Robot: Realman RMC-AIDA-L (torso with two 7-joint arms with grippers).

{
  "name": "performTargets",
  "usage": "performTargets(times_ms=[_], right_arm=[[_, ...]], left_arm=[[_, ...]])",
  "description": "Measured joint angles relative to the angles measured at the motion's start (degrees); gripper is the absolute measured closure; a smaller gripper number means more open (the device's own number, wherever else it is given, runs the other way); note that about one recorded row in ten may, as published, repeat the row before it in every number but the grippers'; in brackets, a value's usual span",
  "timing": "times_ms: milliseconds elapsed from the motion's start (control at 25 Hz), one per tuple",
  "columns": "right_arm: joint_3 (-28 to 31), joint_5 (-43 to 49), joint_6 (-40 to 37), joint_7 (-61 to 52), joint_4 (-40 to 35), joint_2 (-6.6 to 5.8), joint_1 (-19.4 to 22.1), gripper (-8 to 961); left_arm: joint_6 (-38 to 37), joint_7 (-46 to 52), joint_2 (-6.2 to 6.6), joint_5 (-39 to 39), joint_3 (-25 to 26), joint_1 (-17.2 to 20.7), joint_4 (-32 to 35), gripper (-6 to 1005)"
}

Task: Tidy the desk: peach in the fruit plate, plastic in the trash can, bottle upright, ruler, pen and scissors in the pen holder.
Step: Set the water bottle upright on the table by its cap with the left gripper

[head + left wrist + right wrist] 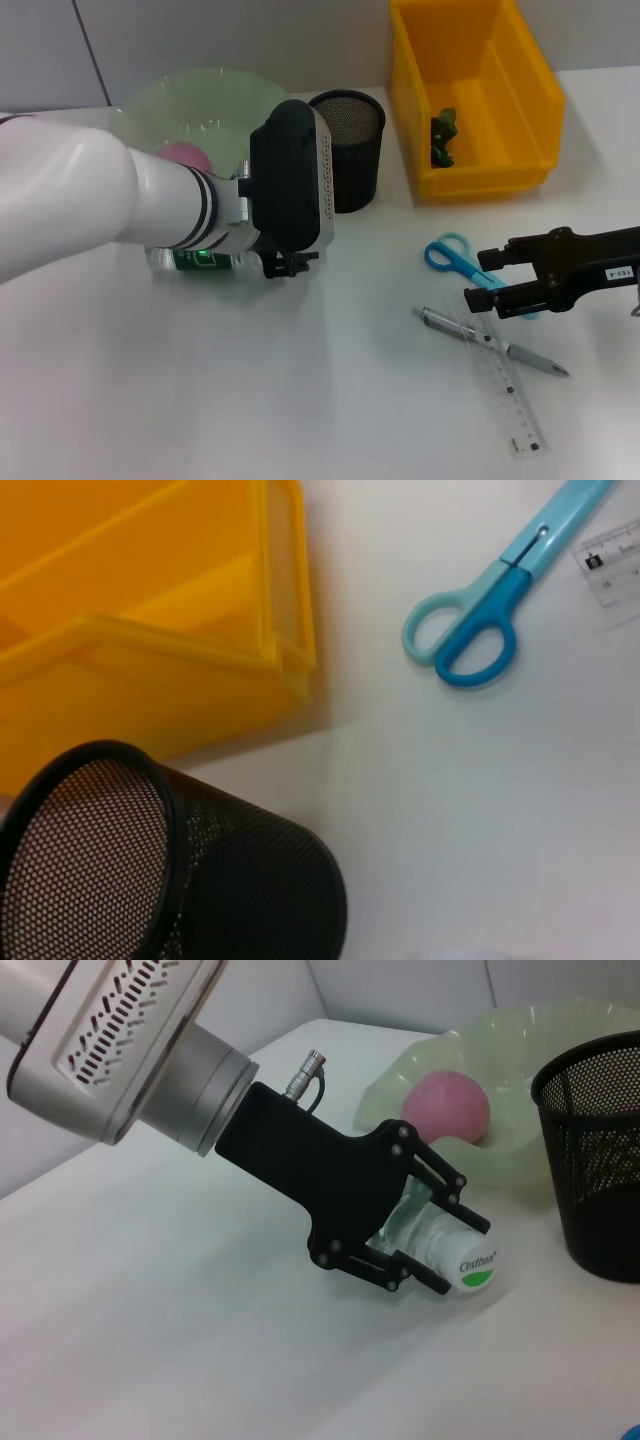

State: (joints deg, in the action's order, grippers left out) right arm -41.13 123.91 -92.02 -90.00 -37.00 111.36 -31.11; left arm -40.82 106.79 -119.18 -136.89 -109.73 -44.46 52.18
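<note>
A clear bottle (195,260) with a white cap (467,1263) lies on its side in front of the green fruit plate (215,90). My left gripper (285,262) is closing on its neck, one finger on each side, as the right wrist view (458,1253) shows. The pink peach (185,155) lies in the plate. Green plastic (443,135) lies in the yellow bin (520,75). The black mesh pen holder (350,150) stands empty. My right gripper (497,282) is open over the blades of the blue scissors (452,255). The pen (490,340) and clear ruler (505,385) lie crossed below it.
The left wrist view shows the pen holder (150,870), the yellow bin (150,640), the scissors (480,630) and the ruler's corner (615,560). My left arm hides much of the plate in the head view. Bare white table lies in front.
</note>
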Motion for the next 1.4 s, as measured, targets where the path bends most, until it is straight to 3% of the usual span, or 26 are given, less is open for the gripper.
performTargets(times_ms=[480, 1000, 1200, 1400], right_arm=[[0.0, 0.0, -0.01, 0.0, 0.09, -0.15, -0.08, 178], [0.0, 0.01, -0.19, 0.01, 0.28, -0.18, -0.33, 178], [0.0, 0.02, -0.19, 0.01, 0.28, -0.25, -0.42, 178], [0.0, 0.02, -0.18, 0.0, 0.28, -0.26, -0.44, 178]], left_arm=[[-0.21, 3.81, 0.0, 0.22, 1.44, 1.42, 3.23, 553], [-7.02, 6.42, 0.19, 1.75, 6.36, 1.93, 7.11, 554], [-15.4, 5.72, 0.46, 5.36, 12.93, 2.3, 9.82, 553], [-17.9, 5.67, 0.54, 6.62, 15.75, 2.88, 11.64, 553]])
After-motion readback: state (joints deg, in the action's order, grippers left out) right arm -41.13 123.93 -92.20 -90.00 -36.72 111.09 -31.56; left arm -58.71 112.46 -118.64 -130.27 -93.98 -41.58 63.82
